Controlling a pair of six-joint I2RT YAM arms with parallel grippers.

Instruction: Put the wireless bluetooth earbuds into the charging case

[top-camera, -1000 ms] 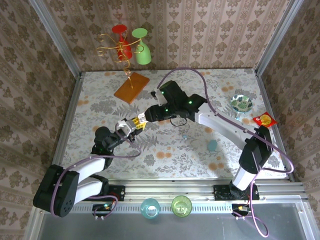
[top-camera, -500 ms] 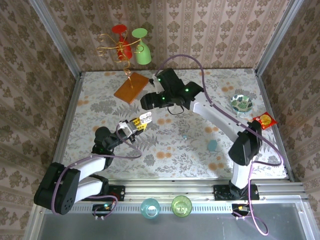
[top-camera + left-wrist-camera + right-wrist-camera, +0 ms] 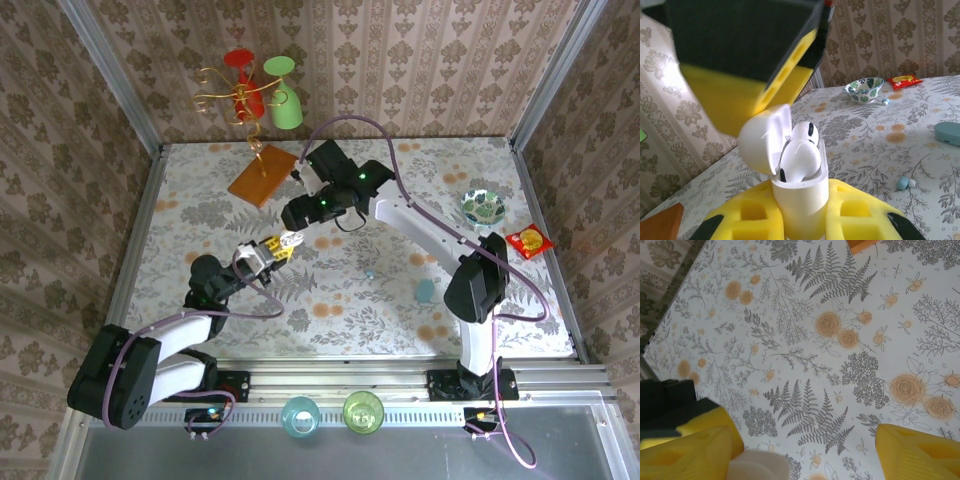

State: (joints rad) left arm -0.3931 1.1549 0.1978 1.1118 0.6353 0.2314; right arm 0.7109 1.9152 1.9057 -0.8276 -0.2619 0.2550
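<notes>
Charging case (image 3: 800,200), white and upright, clamped low on its body between the yellow fingers of the left gripper (image 3: 268,252), which holds it above the flowered table (image 3: 200,200). Its lid (image 3: 762,145) is swung back to the left of the left wrist view. Two white earbuds (image 3: 800,157) sit in the wells. The front one rides high, its rounded head proud of the rim, so it looks not fully seated. The right gripper (image 3: 805,455) hovers just above the case with its fingers spread wide and nothing between them. In its own wrist view the white lid peeks in beside one finger, off centre rather than in the gap. The case's long axis points up toward those fingers, so a push to seat the bud would likely run straight down. The right arm is the free one to do it. A loose pale blue earbud (image 3: 903,182) lies on the table well apart, near a teal case (image 3: 947,132).
</notes>
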